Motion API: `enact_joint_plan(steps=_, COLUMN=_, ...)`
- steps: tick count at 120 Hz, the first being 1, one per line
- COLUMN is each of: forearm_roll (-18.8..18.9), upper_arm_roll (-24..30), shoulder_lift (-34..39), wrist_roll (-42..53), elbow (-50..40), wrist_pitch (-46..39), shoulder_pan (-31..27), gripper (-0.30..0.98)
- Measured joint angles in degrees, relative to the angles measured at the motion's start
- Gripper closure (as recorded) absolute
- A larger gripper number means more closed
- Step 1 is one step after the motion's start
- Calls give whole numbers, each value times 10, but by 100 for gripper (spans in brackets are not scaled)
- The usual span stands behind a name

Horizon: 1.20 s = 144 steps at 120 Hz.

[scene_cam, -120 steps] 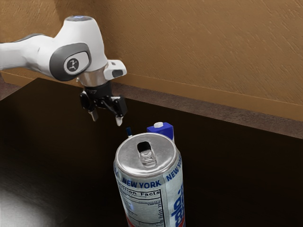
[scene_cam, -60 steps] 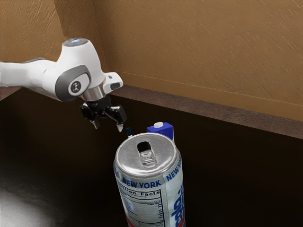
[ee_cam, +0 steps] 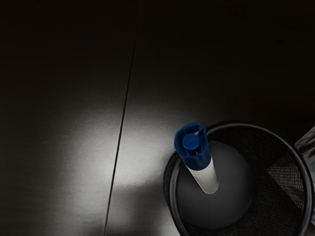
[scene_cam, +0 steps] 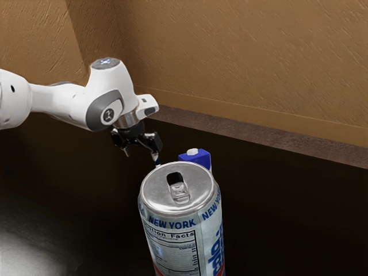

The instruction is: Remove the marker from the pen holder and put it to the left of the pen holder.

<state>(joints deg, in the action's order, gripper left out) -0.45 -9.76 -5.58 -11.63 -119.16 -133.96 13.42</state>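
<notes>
The black 2-fingered hand hung spread near the blue-capped white cylindrical marker, which leaned inside the round black mesh pen holder; a tall printed metal can stood toward the exterior view's right.

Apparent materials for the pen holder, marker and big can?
Pen holder: probably black-coated metal mesh; fine grid in the wall, soft shine on the rim.
Marker: likely molded plastic; recessed blue cap end, smooth white barrel.
Can: looks like aluminum; grey metallic lid with pull tab, printed side.
</notes>
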Motion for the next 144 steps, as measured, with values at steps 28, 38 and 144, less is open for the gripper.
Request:
enact_joint_plan(steps=28, forearm_roll=-14, upper_arm_roll=1, shoulder_lift=-24, wrist_roll=13, elbow=-1, wrist_pitch=-27, shoulder_pan=1, gripper=0)
enact_joint_plan(steps=38, forearm_roll=-18, upper_arm_roll=1, shoulder_lift=-28, wrist_roll=17, elbow=-1, wrist_pitch=-34, shoulder_pan=1, gripper=0)
enact_joint_plan(steps=144, forearm_roll=-39, upper_arm_roll=14, shoulder_lift=-84, wrist_roll=61, elbow=46, wrist_pitch=-50, shoulder_pan=-11, gripper=0)
